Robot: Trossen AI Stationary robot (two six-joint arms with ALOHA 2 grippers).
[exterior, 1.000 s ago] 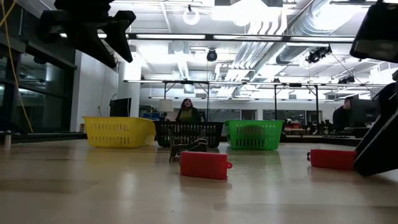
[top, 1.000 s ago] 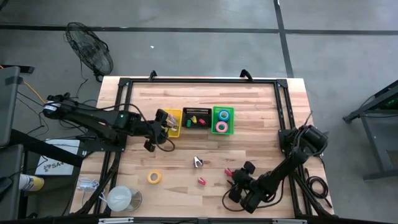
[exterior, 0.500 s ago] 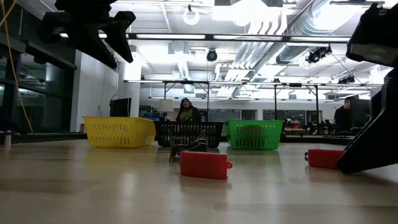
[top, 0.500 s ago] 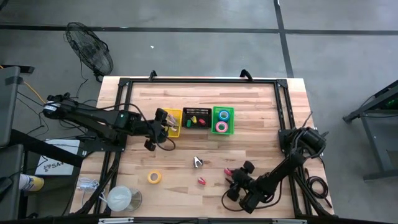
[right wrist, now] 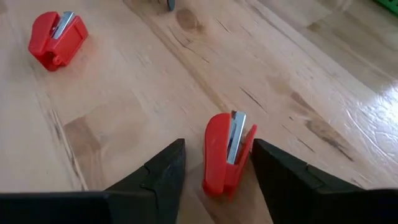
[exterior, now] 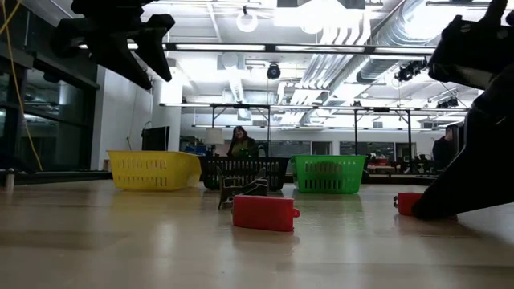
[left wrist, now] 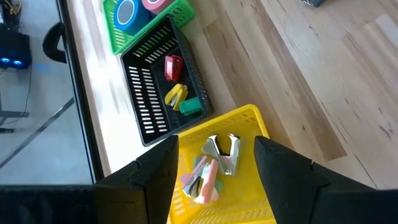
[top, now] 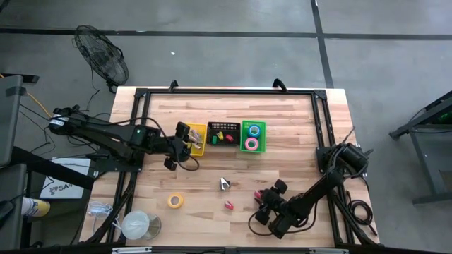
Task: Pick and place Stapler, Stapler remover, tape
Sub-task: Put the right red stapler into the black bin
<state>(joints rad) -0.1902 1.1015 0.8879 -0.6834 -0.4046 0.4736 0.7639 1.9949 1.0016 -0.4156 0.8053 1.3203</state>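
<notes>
Between right gripper spread fingers: red stapler, mostly hidden at table height

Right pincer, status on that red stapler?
Right pincer open, low on the table, straddling the near red stapler, not yet clamped. Left pincer open, hovering over the yellow bin. Second red stapler lies apart; nothing blocking.

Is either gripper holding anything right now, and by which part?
Nothing is held. The right gripper is open, its fingers either side of a red stapler lying on the table. The left gripper is open and empty above the yellow bin.
</notes>
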